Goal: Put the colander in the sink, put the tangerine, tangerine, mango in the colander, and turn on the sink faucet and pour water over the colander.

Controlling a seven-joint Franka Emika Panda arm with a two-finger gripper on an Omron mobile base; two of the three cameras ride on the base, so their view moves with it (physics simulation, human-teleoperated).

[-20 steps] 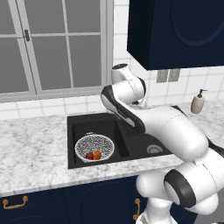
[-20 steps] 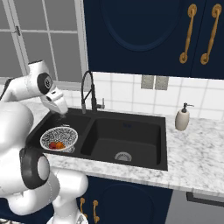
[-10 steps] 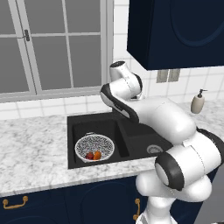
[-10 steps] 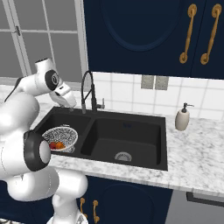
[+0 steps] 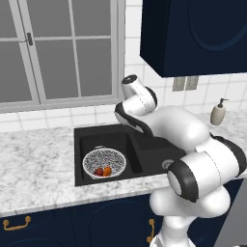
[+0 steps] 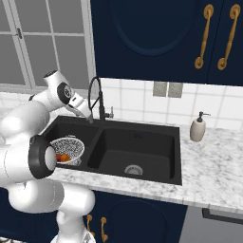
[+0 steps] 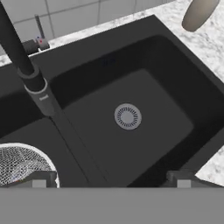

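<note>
Black sink (image 6: 156, 142): double basin set in the marble counter (image 6: 218, 175), middle of the right base view; a round silver drain (image 7: 127, 116) sits at the centre of the hand view.
Colander (image 5: 104, 161): silvery mesh bowl standing in the left basin, left of centre in the left base view; its rim also shows at the lower left of the hand view.
Fruit: a dark red mango (image 5: 99, 171) and an orange tangerine (image 5: 107, 171) lie side by side at the colander's near edge; a second tangerine may be hidden behind them, too small to tell.
Sink faucet (image 6: 96, 97): black gooseneck behind the divider, its spout end at the upper left of the hand view.
Gripper (image 7: 111, 178): fingers spread wide with nothing between them, poised above the sink next to the faucet spout.
Soap dispenser (image 6: 197, 128): beige bottle on the counter, right of the sink.
</note>
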